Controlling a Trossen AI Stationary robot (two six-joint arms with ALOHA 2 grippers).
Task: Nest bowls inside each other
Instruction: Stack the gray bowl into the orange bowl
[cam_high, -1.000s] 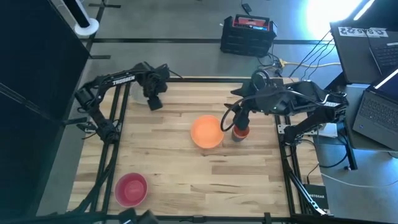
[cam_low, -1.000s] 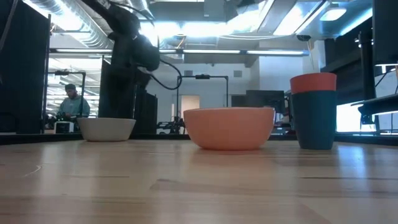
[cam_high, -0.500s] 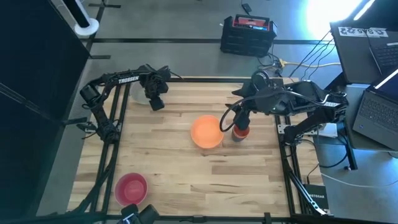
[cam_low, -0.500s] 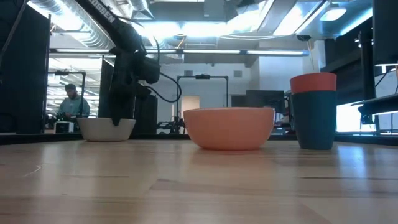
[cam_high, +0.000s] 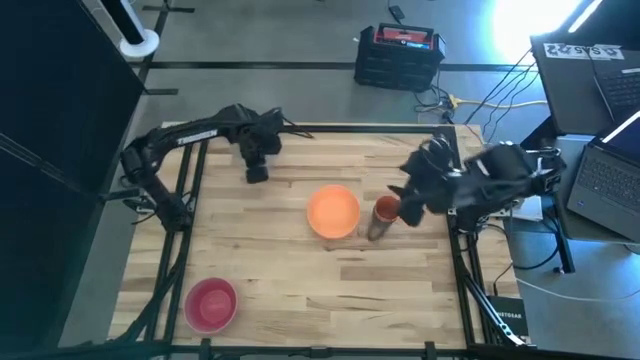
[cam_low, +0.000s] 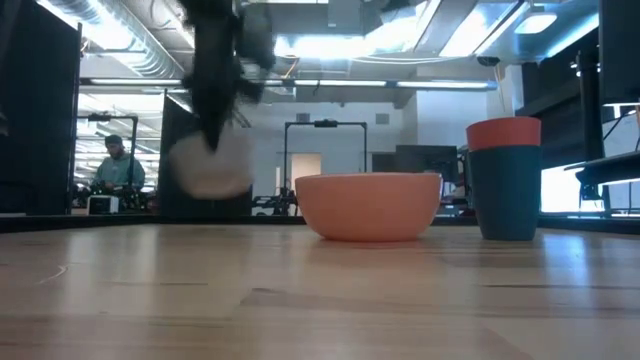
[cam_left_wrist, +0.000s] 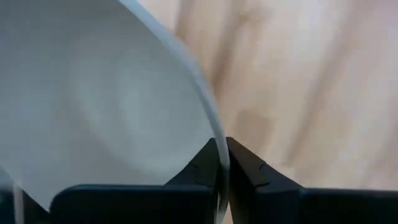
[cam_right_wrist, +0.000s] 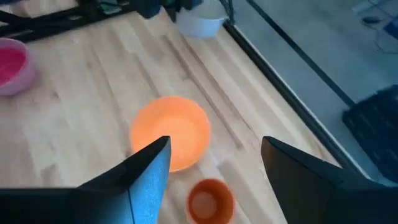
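My left gripper (cam_high: 257, 172) is shut on a grey-white bowl (cam_low: 210, 165), which is lifted off the table at the far left; the arm hides it in the high view. An orange bowl (cam_high: 332, 212) rests on its base at the table's middle. Just right of it, a small orange-red cup (cam_low: 503, 131) sits in the mouth of a dark blue one (cam_low: 503, 198). A pink bowl (cam_high: 211, 303) stands near the front left corner. My right gripper (cam_right_wrist: 214, 168) hangs open above and to the right of the small stack, with nothing between its fingers. My left gripper pinches the grey-white bowl's rim (cam_left_wrist: 219, 163) between its two fingers, one finger inside the bowl and one outside. The fingers come from above, pointing down. The bowl hangs below them, clear of the table.
Bare wooden tabletop (cam_high: 300, 280) lies between the orange bowl and the pink bowl. The table's dark frame rails run along the left and right edges. A laptop (cam_high: 610, 170) and cables sit beyond the right edge.
My left gripper has come down onto the grey-white bowl, shut on its rim, then lifted it clear. My right gripper has drawn back from above the small stacked cups toward the right edge, staying open.
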